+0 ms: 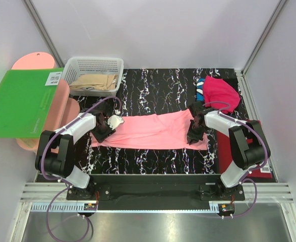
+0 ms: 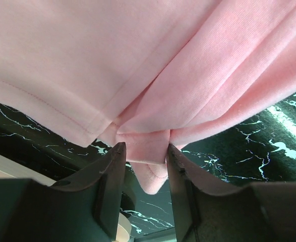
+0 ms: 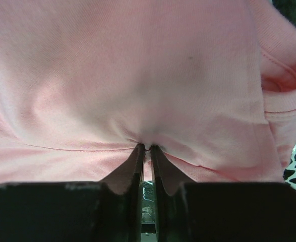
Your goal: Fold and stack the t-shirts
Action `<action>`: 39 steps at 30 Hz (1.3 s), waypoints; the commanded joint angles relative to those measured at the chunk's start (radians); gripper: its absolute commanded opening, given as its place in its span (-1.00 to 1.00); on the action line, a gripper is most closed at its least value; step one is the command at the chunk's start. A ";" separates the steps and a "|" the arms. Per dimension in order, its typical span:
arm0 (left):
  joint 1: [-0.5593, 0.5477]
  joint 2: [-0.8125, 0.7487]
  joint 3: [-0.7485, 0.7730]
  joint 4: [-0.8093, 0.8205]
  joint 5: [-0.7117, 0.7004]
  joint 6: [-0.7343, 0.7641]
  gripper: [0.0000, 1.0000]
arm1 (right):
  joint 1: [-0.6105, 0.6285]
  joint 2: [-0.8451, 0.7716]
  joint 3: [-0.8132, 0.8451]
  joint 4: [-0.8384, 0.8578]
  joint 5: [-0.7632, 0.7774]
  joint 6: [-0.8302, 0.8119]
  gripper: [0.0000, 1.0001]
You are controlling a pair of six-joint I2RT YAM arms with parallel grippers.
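We count 1 soft salmon-pink cloth t-shirt (image 1: pixel 153 128), 1 magenta t-shirt (image 1: pixel 221 92), 1 blue t-shirt (image 1: pixel 200 88) | left gripper (image 2: pixel 143 151) is open around pink cloth, right gripper (image 3: pixel 146 148) pinches pink cloth between fingers.

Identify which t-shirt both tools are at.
The salmon-pink t-shirt, spread between left tool and right tool; the magenta t-shirt and blue t-shirt lie bunched at far right.

We see a white slotted basket (image 1: pixel 118 75) at the far left of the black marbled tabletop (image 1: pixel 158 91), holding crumpled beige cloth (image 1: pixel 95 83). Left of it, a flat green board (image 1: pixel 21 103) lies over salmon-pink rounded panels (image 1: pixel 34 61). A dark-red board (image 1: pixel 223 154) lies along the right edge.
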 commanded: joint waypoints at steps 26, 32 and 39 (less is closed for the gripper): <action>0.011 0.000 0.034 -0.016 0.026 0.007 -0.15 | -0.009 -0.009 -0.030 -0.017 0.049 -0.016 -0.75; 0.011 0.006 0.022 -0.018 0.063 -0.006 -0.25 | -0.009 -0.007 -0.027 -0.020 0.053 -0.018 -0.77; 0.011 0.012 0.012 -0.018 0.073 -0.007 -0.39 | -0.009 -0.009 -0.017 -0.024 0.053 -0.019 -0.78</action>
